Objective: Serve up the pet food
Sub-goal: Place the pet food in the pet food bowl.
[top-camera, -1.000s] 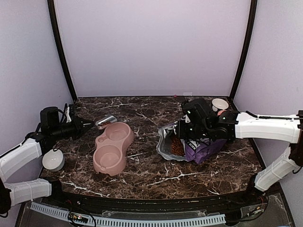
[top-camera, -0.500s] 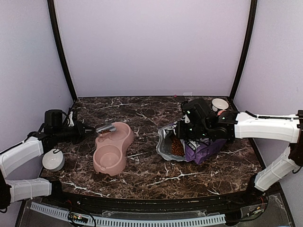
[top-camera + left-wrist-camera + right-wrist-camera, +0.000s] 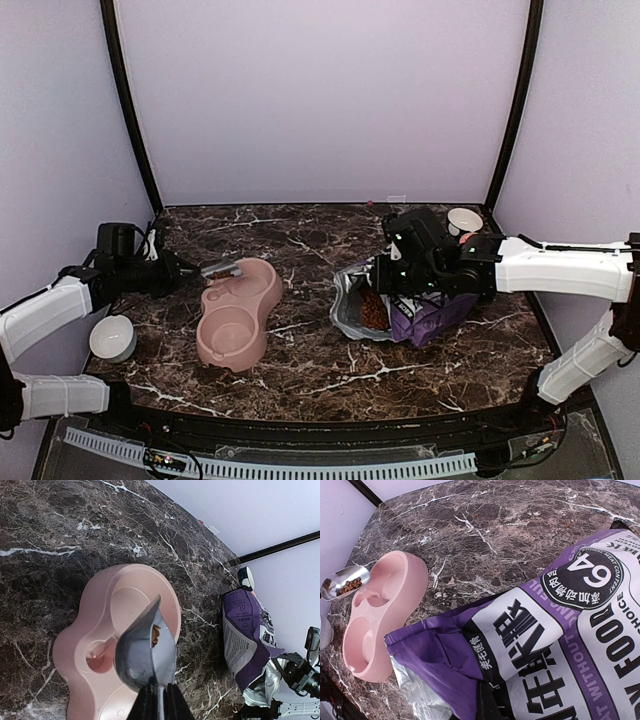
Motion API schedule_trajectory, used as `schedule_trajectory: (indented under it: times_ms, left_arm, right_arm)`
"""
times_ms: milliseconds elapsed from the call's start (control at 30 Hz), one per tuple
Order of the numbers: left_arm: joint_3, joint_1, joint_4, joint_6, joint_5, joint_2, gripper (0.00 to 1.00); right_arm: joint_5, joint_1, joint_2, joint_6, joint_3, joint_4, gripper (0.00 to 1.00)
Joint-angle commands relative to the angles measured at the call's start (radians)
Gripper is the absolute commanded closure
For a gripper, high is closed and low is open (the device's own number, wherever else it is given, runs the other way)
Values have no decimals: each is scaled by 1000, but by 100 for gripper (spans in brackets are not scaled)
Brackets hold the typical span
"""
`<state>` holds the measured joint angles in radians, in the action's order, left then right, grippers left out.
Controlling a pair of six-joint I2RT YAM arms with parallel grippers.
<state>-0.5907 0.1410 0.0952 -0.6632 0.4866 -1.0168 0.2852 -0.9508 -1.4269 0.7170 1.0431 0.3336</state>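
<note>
At the far rim of the pink double bowl (image 3: 240, 302), the left end effector (image 3: 158, 700), pinched on a scoop (image 3: 142, 652) of pet food (image 3: 155, 632), should tip slowly inward while the right end effector (image 3: 397, 282) clamps the bag (image 3: 432, 315) off to its right.

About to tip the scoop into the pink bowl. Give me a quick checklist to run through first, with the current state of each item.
1. Left gripper shut on the scoop handle: ok.
2. Pet food in the scoop: ok, a small amount shows.
3. Scoop tip over the bowl: ok, it hangs above the far compartment's rim.
4. Bowl compartments free to fill: ok, both look empty from the top view.
5. Right gripper shut on the bag, clear of the bowl: ok.
6. Stray pellets on the table: cannot tell against the dark marble.
</note>
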Motion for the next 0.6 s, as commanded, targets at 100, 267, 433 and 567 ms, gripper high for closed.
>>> schedule_trajectory:
  times_ms: [100, 267, 433, 567]
  left_arm:
    - [-61, -1, 65, 48, -21, -15, 100]
    - [-97, 26, 99, 68, -48, -45, 100]
    - [-126, 63, 117, 77, -94, -68, 100]
    - [-133, 81, 121, 81, -120, -80, 100]
  right_arm:
    - [63, 30, 3, 12, -9, -45, 100]
    - [62, 29, 9, 17, -17, -46, 100]
    - [63, 29, 17, 19, -22, -45, 100]
    - [68, 29, 30, 24, -32, -40, 100]
